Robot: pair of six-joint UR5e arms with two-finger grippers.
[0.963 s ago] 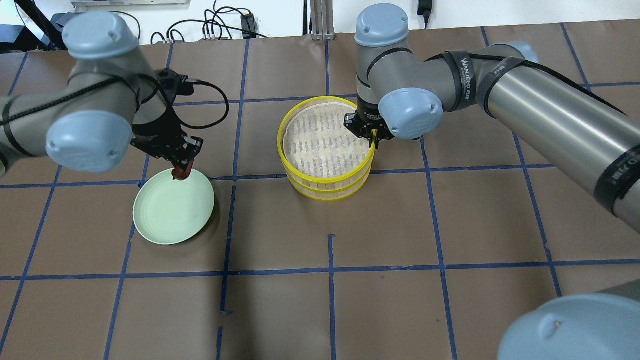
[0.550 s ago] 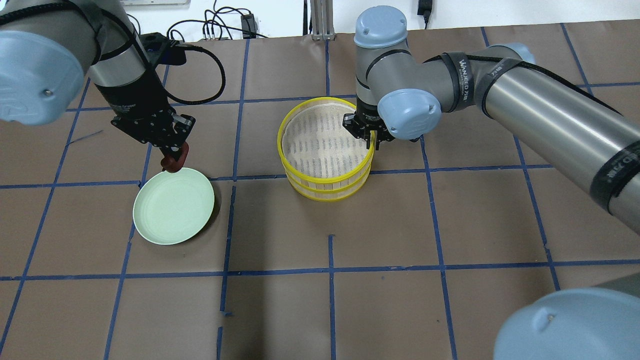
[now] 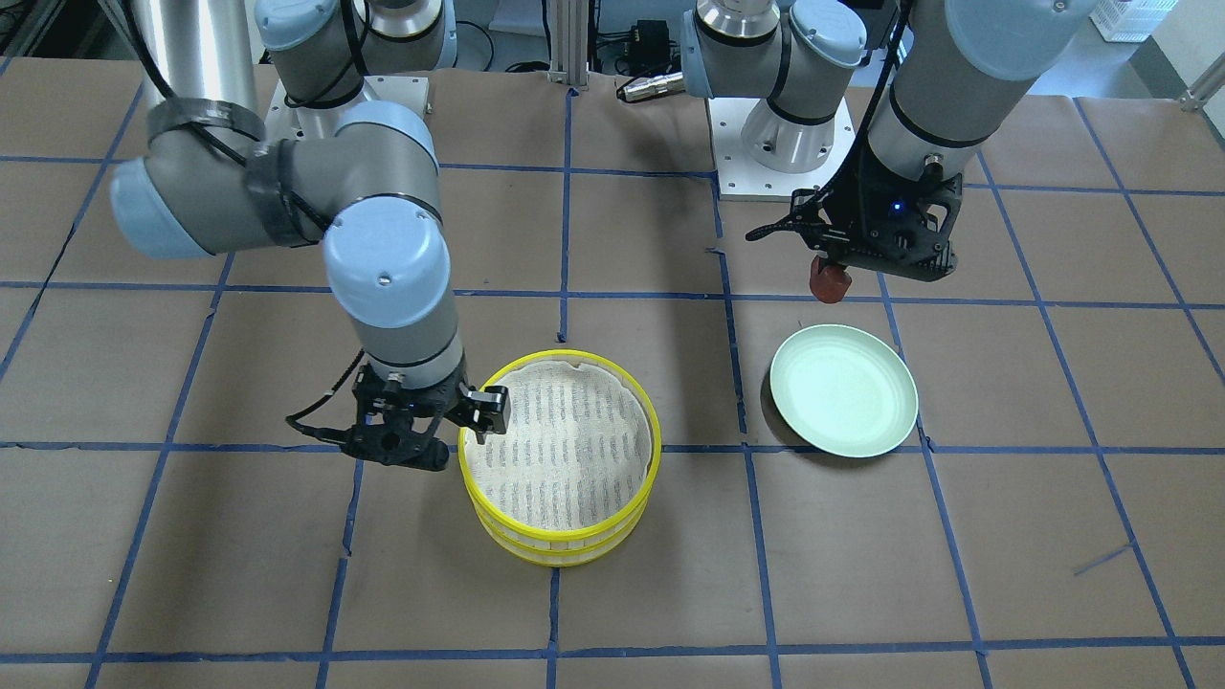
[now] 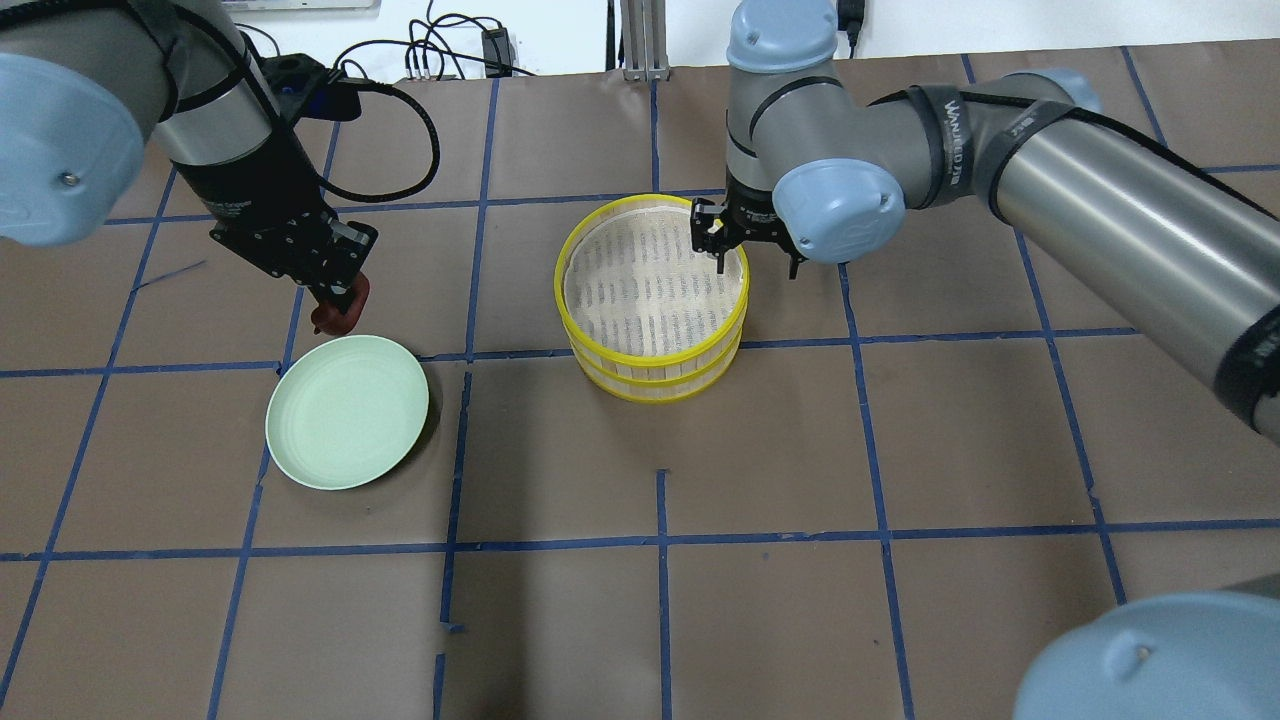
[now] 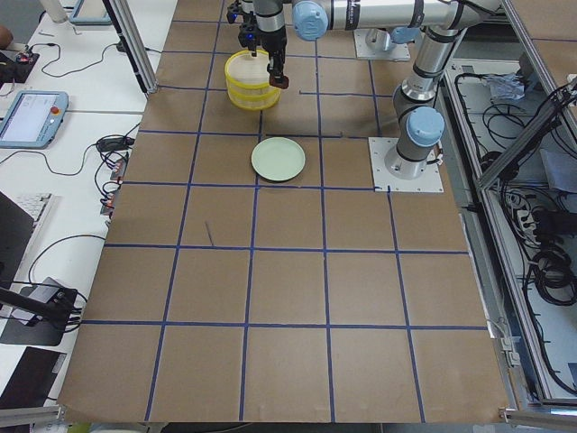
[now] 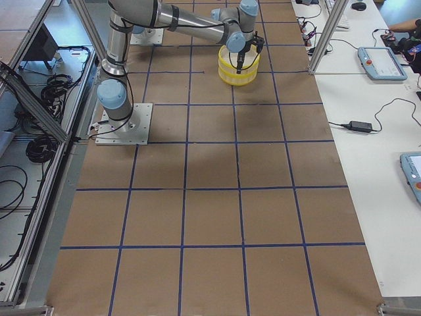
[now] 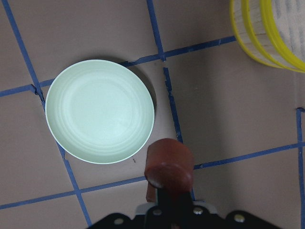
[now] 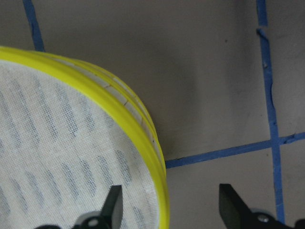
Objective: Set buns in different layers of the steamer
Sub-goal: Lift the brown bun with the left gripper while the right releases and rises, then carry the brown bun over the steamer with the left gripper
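Observation:
My left gripper (image 4: 343, 296) is shut on the reddish-brown bun (image 4: 337, 314), holding it in the air just behind the far rim of the pale green plate (image 4: 345, 415). The bun also shows in the front view (image 3: 829, 279) and the left wrist view (image 7: 169, 164). The steamer (image 4: 655, 378) stands at the table's middle, two tiers stacked, and its top mesh cloth (image 4: 650, 285) is bare. My right gripper (image 4: 752, 258) is open and straddles the steamer's far right rim (image 8: 138, 129), one finger (image 8: 113, 206) inside and one outside. The white bun is out of view.
The plate (image 3: 842, 388) is bare and lies to the left of the steamer (image 3: 555, 536) in the overhead view. Brown paper with blue tape lines covers the table. Cables lie along the far edge.
My left gripper has lifted the reddish-brown bun a little higher. My right gripper, shut on the steamer's rim before, now stands open over it.

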